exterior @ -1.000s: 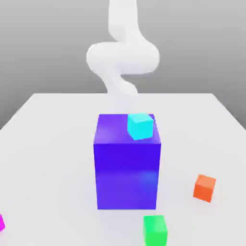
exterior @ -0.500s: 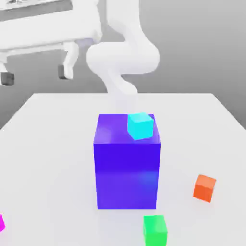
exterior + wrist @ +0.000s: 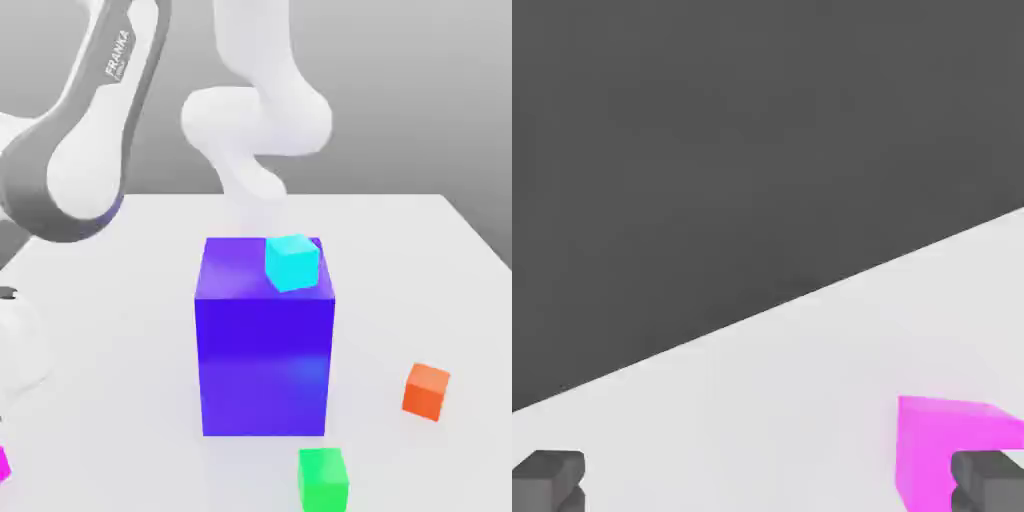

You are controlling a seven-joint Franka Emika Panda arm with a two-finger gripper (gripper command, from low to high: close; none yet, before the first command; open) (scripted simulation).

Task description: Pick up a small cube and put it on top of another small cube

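The small magenta cube (image 3: 2, 463) lies on the white table at the exterior view's left edge, cut off by the picture's border. In the hand view the magenta cube (image 3: 952, 452) sits on the table just beyond one dark fingertip (image 3: 990, 480). My gripper (image 3: 768, 484) is open, its fingers wide apart and nothing between them. The small green cube (image 3: 323, 479) rests on the table near the front, below the big blue-purple block (image 3: 265, 340). My arm (image 3: 80, 130) reaches down over the left side, above the magenta cube.
A cyan cube (image 3: 292, 263) sits on top of the tall blue-purple block in the table's middle. An orange cube (image 3: 427, 391) lies at the exterior view's right. The table's (image 3: 120, 330) edge runs past the magenta cube in the hand view.
The arm has swung from high up down to the exterior view's left. The gripper, open throughout, has dropped from the upper left toward the magenta cube. No cube has moved.
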